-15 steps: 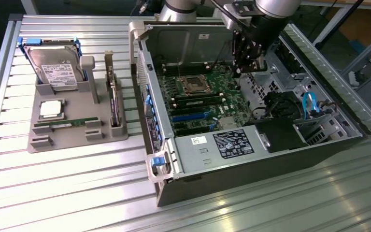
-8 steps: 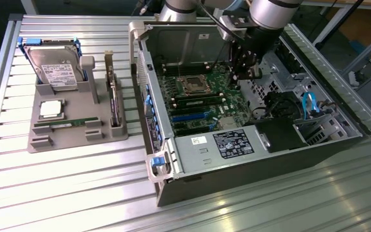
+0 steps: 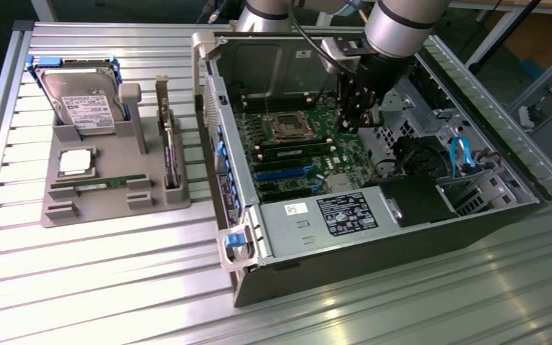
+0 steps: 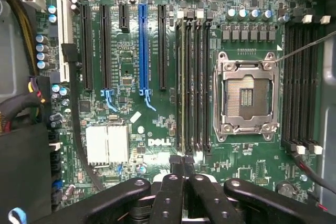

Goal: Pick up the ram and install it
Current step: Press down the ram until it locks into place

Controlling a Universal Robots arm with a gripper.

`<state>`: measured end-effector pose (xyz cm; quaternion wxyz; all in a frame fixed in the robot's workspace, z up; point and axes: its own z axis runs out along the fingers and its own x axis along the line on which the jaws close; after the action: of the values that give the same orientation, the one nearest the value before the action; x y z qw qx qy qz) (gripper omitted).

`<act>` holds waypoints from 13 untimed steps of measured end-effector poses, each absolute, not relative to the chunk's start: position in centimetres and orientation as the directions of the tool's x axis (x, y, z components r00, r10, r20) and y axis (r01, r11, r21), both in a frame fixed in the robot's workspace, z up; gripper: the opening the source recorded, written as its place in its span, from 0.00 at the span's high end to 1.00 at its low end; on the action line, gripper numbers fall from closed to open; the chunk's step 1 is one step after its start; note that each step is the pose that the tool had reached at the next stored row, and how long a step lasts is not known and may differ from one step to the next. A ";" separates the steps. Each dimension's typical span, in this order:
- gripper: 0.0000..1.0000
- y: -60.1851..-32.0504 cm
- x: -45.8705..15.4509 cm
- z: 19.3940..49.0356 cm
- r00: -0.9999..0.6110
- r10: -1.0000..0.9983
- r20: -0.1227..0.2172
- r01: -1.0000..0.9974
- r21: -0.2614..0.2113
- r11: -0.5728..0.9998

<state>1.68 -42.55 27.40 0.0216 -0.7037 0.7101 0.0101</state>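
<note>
end effector (image 4: 184,169) was pinched together over the motherboard's memory slots (image 4: 193,82) | ram (image 3: 98,185) lay in the grey holder (image 3: 113,208) on the counter | looked light, stiff, fragile; I'd grab its long edges

Slatted metal table (image 3: 94,287) carries grey parts tray (image 3: 113,205) and open computer case (image 3: 391,237)

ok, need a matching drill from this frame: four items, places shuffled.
1. silver hard drive with blue rails
2. square silver processor
3. long thin green ram stick
4. black gripper

A. inside the open computer case, over the green motherboard
B. grey holder, slot at its near end
C. grey holder, far end, propped up
D. grey holder, middle, lying flat

Pairs: 1-C, 2-D, 3-B, 4-A
</note>
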 end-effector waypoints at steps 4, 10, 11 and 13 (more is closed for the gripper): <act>0.90 -42.6 1.7 26.0 -0.009 -0.999 -0.045 -1.000 -0.015 0.009; 0.90 -42.6 1.7 25.4 -0.009 -0.999 -0.045 -1.000 -0.015 0.009; 0.90 -42.6 1.7 25.4 -0.009 -0.999 -0.045 -1.000 -0.015 0.009; 0.90 -42.5 1.7 25.4 -0.009 -0.999 -0.045 -1.000 -0.015 0.009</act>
<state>1.68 -42.47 25.43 0.0212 -0.7037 0.7101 0.0105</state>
